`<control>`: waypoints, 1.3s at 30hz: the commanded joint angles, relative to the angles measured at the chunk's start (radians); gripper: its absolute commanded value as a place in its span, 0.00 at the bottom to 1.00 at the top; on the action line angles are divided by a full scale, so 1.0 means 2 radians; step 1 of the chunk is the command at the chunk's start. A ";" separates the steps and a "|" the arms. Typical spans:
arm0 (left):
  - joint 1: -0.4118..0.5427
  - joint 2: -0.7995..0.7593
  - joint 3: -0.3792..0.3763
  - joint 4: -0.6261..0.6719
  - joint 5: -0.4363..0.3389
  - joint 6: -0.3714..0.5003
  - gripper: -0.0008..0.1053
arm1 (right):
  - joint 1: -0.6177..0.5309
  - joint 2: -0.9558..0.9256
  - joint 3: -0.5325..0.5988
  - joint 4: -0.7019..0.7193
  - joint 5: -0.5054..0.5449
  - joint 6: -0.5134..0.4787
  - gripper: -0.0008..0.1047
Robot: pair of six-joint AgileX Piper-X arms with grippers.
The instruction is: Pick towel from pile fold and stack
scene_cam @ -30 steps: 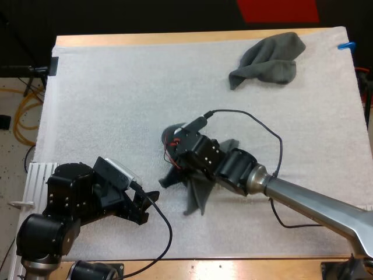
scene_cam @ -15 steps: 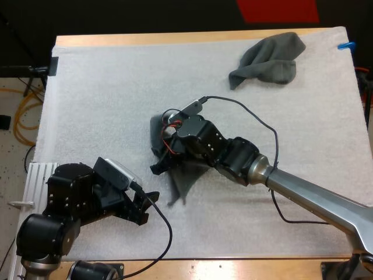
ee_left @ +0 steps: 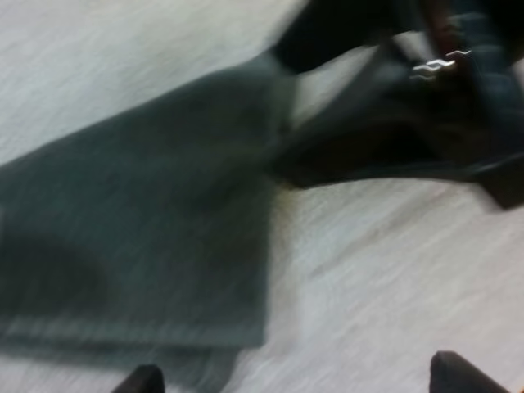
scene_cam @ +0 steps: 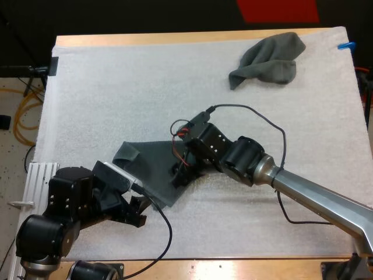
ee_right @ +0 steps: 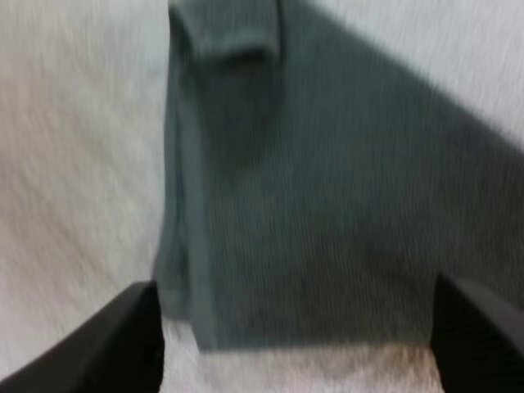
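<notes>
The wooden tabletop [scene_cam: 175,38] carries a white mat [scene_cam: 105,87], and the mat is the only thing holding anything: two dark grey-green towels lie loose on it. The spread towel [scene_cam: 148,169] lies flat between the two sets of jaws. It reaches from just ahead of the left jaws to beneath the right jaws, which hang well above its near edge. The crumpled towel [scene_cam: 271,58] sits well beyond the right jaws, at the mat's far side. The right jaws are spread, with the fingers [ee_right: 123,327] wide apart and the cloth running out ahead of them, nothing pinched. The left jaws are spread too, their fingertips [ee_left: 139,381] clear of the towel's edge. The step in hand looks like laying the towel out for its first fold. One corner [scene_cam: 125,154], on the side away from the right jaws, is turned back on itself, and it likely needs flattening first or the fold will come out lumpy. After that, each set of jaws should probably take one corner of the same edge, low against the mat, and carry it across evenly.
</notes>
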 commanded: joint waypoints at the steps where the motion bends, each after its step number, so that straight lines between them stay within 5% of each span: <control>1: -0.002 -0.001 -0.001 0.022 -0.028 0.005 0.60 | 0.005 -0.005 0.006 0.017 -0.016 -0.015 0.63; 10: -0.002 -0.024 -0.001 0.088 -0.103 0.007 0.60 | 0.059 0.021 0.051 -0.018 -0.017 -0.015 0.63; 14: -0.002 -0.044 -0.001 0.102 -0.104 0.007 0.60 | 0.063 0.053 0.051 -0.041 -0.017 -0.015 0.61; 21: -0.002 -0.074 -0.001 0.115 -0.104 0.006 0.60 | 0.063 0.101 0.051 -0.067 -0.019 -0.015 0.40; 35: -0.002 -0.075 -0.001 0.116 -0.104 0.006 0.60 | 0.063 0.152 0.026 -0.080 -0.019 -0.015 0.43; 39: -0.002 -0.075 -0.001 0.116 -0.104 0.006 0.60 | 0.063 0.159 0.026 -0.067 -0.014 -0.015 0.25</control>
